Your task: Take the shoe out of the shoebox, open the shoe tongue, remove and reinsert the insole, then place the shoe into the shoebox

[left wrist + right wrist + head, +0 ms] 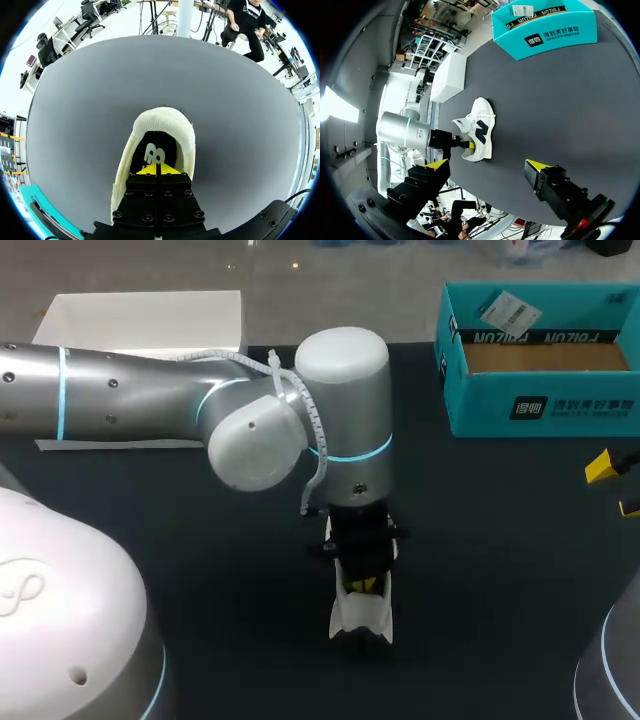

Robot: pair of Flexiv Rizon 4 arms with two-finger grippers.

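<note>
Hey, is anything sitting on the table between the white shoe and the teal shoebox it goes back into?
Nothing visible. Only bare dark table lies between the shoe and the shoebox; the left gripper is at the shoe itself, tips in its opening.

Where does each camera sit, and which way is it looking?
Head view: above and behind, looking down on the table; shows the left arm over the shoe and the right gripper.
Left wrist view: on the left wrist, looking along the left gripper into the shoe.
Right wrist view: on the right wrist, looking across the table at the shoebox; shows the right gripper.
Shared: all three see the shoe.
</note>
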